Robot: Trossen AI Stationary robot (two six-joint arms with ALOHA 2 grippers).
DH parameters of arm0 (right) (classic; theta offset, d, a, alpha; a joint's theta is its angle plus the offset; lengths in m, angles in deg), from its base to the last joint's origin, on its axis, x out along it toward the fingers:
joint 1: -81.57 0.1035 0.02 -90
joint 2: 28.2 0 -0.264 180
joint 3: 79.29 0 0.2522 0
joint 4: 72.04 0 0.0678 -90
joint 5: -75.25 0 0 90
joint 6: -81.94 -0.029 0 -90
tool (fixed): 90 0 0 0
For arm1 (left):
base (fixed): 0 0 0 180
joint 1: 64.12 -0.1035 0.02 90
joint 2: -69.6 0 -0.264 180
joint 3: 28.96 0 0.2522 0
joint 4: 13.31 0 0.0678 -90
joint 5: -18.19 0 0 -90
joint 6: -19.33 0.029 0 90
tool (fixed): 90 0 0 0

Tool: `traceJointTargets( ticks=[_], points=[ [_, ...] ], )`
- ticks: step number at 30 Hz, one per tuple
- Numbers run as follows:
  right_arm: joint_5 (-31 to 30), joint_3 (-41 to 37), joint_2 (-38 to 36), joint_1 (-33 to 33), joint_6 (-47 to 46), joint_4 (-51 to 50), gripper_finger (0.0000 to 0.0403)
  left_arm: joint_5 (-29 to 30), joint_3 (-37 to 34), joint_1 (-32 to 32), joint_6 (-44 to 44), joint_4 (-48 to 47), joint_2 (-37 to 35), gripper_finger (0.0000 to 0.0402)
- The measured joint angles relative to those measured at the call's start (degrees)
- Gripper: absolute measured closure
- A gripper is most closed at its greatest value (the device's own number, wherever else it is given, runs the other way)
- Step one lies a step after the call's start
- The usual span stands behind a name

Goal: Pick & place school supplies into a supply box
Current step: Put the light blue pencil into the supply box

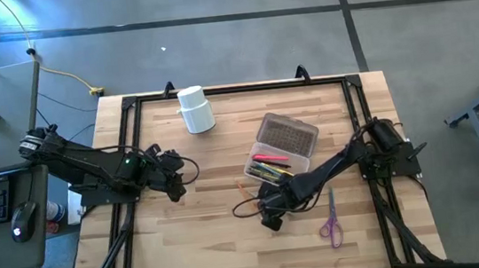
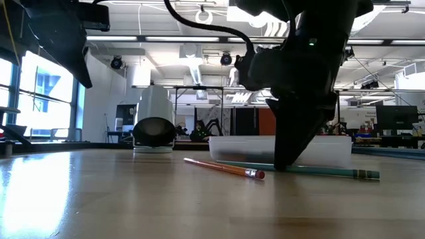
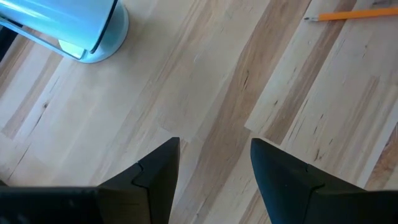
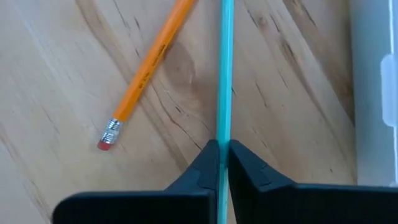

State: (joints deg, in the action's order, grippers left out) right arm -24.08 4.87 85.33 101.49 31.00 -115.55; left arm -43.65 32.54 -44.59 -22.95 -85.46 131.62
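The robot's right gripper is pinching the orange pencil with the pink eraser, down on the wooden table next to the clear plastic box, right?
Not quite. The right gripper is shut on the thin teal-green pencil, not the orange one. The right wrist view shows the orange pencil with the pink eraser lying loose beside it on the wooden table. The rest holds: the clear plastic box is right there.

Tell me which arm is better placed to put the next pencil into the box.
The right. Its claw is already shut on the teal pencil lying beside the box. The left claw hangs open over bare wood, farther from the box, holding nothing.
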Motion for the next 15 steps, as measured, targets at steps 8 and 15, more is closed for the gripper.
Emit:
traceJointTargets(
  ticks=[8,15],
  points=[
    [-2.11,6.34,-4.82,-1.31,7.09,-9.89,0.04,0.0,0.02,0.0,0.0,0.18,-0.01,0.0169],
    [-17.93,8.52,-7.57,-3.53,15.9,-22.19,0.04,-0.02,0.02,0.0,0.0,0.3,-0.02,0.0169]
  ],
)
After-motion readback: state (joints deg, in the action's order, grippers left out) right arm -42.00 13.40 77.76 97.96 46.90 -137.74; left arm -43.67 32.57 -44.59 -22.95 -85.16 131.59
